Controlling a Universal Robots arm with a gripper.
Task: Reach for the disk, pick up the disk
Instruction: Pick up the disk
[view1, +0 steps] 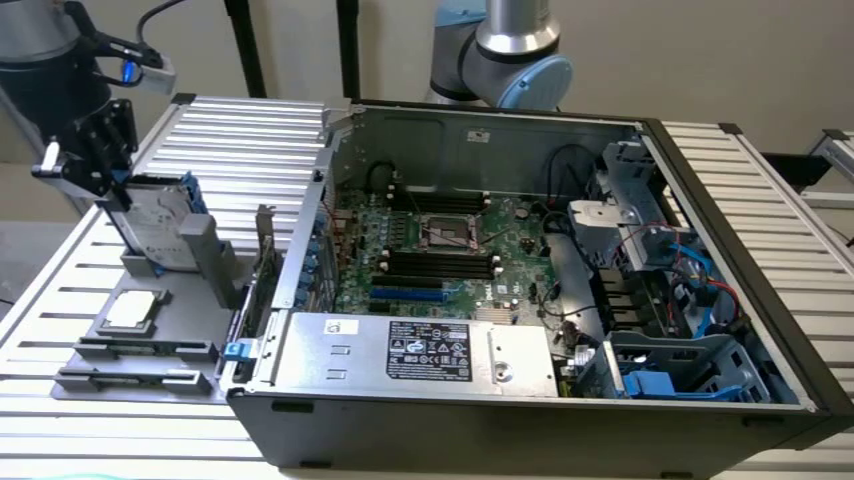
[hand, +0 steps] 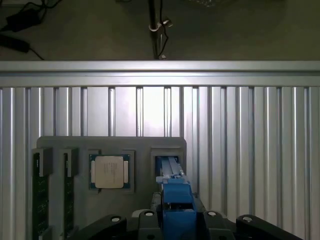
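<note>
You have a grey holder tray (view1: 134, 352) below the gripper (view1: 110, 185), a square processor chip (hand: 110, 171) seated in it, and the open computer case (view1: 534, 250) off to one side, all on a ribbed metal table (view1: 254, 130)

My arm (view1: 40, 45) runs off the exterior view's top edge; so does a second arm (view1: 514, 45); my gripper (view1: 110, 180) covers the disk (view1: 155, 228) at its upper end; its label is too small to read; in the wrist view its blue bracket (hand: 175, 197) hides part of the fixture (hand: 75, 145) slot; the frame's edge cuts my gripper off.
</note>
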